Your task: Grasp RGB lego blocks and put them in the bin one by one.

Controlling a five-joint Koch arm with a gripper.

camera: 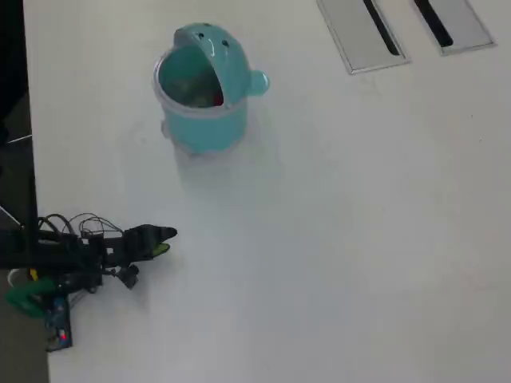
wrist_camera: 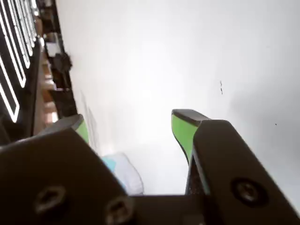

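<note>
Black, green-padded gripper [wrist_camera: 136, 124] hovers with jaws parted and empty above the white table [camera: 335, 239], apparently well apart from the teal round plastic bin [camera: 201, 120].

Even, bright lighting; the white table [camera: 359, 239] is nearly overexposed. Wrist view soft and blurred; the bin [camera: 200, 116] casts a faint shadow.

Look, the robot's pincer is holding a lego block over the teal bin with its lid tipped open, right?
Not quite. The pincer holds nothing: the wrist view shows white table and part of a teal and grey object between its open green fingers. The overhead view shows it far from the teal bin, near the table's left edge. The lid is tipped open, as you said.
</note>
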